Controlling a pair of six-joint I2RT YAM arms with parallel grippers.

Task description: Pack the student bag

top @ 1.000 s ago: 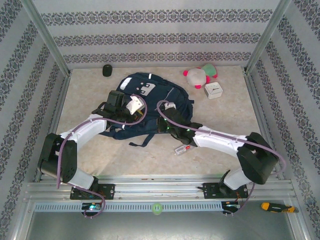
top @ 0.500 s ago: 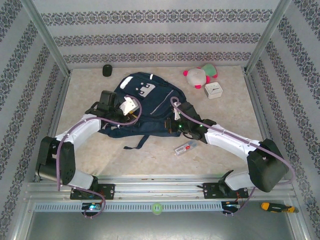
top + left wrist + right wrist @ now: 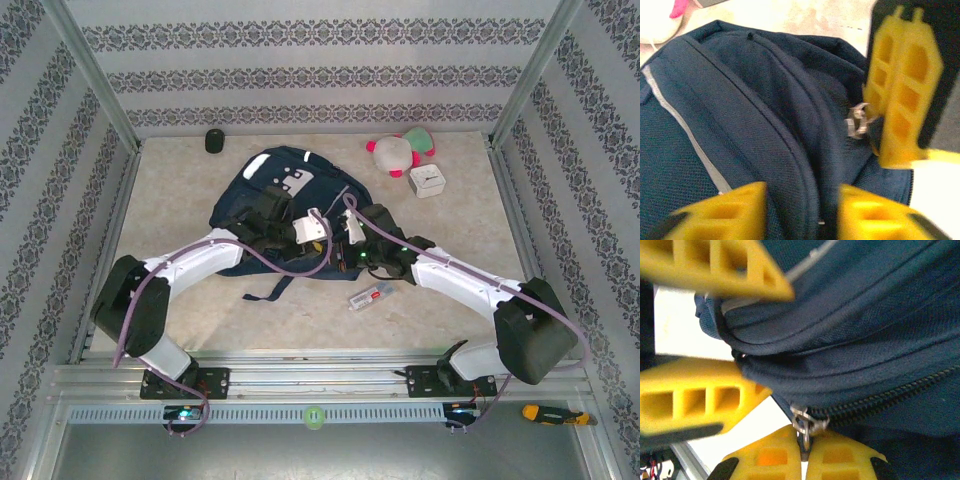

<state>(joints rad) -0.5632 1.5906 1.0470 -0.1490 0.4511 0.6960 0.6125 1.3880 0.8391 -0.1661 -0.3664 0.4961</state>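
Pack-up barely under way. From above, the student bag (image 3: pixel 285 195) lies zipped flat at the centre of the table (image 3: pixel 180 300). A plush toy (image 3: pixel 398 151) at 1 o'clock, a white box (image 3: pixel 428 181) at 2 o'clock, a small dark object (image 3: pixel 214 141) at 11 o'clock and a small red-and-white item (image 3: pixel 368 296) at 5 o'clock all lie outside it. Judging by this, opening the bag comes first and every item is yet to go in. The left arm reaches in from 8 o'clock and the right arm from 4 o'clock, elbows bent outward. The left gripper (image 3: pixel 322 232) and right gripper (image 3: pixel 348 236) nearly meet on the bag's 4 o'clock edge.

On the left wrist camera, the left fingers (image 3: pixel 725 212) stand partly apart astride a ridge of navy fabric; whether they pinch it cannot be told. At 2 o'clock, the right fingers (image 3: pixel 902 100) hold the metal zipper pull (image 3: pixel 856 121).

On the right wrist camera, the right fingers (image 3: pixel 765 460) are fully closed on the pull at 6 o'clock, with the zip's teeth meshed toward 3 o'clock. The left fingers sit at 10 o'clock.
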